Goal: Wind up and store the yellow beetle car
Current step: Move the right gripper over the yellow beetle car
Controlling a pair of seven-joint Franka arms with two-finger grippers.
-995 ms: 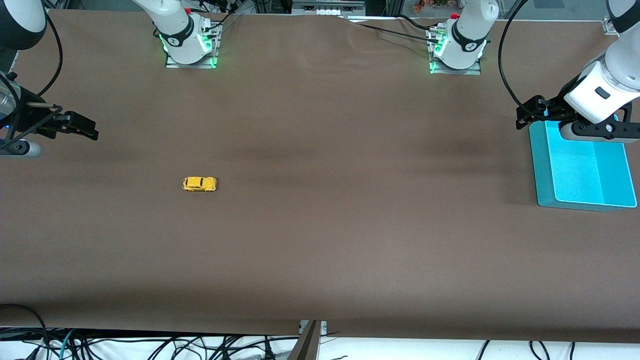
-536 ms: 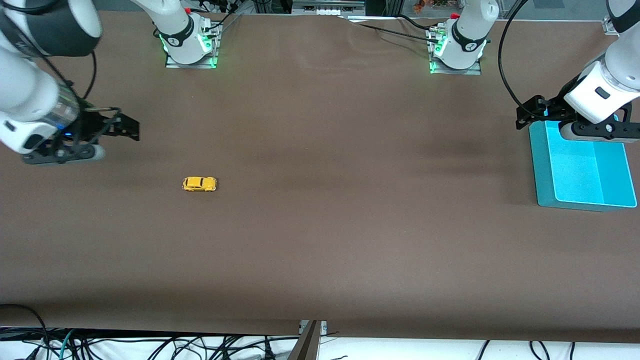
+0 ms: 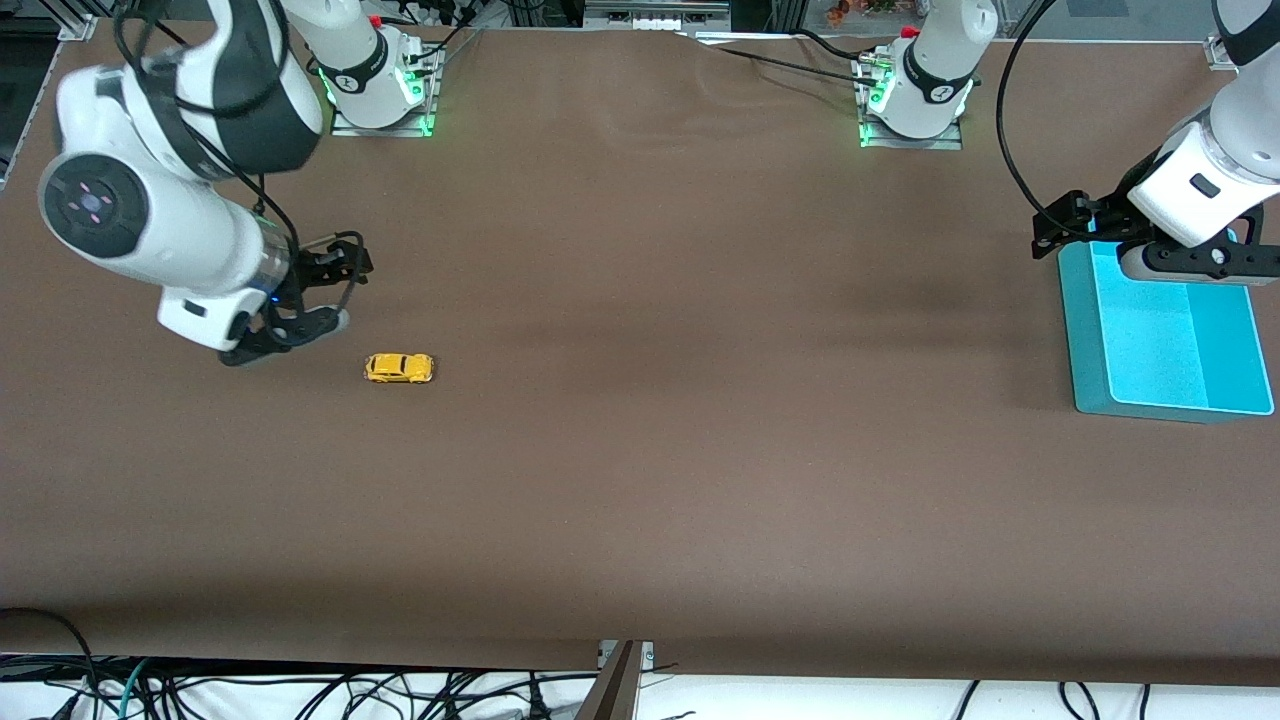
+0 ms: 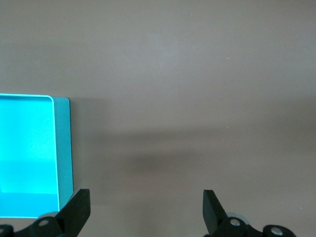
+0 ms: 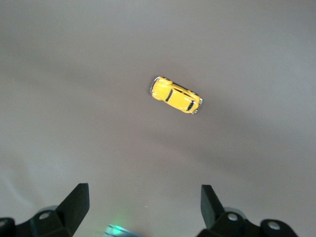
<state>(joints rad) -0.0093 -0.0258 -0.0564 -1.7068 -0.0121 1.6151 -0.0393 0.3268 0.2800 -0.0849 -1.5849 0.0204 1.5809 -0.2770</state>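
Moved since the earlier frame: right gripper [image 3: 335, 265], swung in from the right arm's end of the table [image 3: 640, 480] to hover over bare table just beside the car. Left arm unchanged, waiting.

- Car, yellow [image 3: 399, 368]: one. On its wheels on the table, toward the right arm's end, untouched; at about 4 o'clock from the right gripper in the front view.
- Tray, turquoise [image 3: 1080, 340]: one, at the left arm's end.
- Grippers: two. Right jaws wide, holding nothing. Left gripper [image 3: 1062, 225] over the tray's rim; jaws wide, holding nothing.
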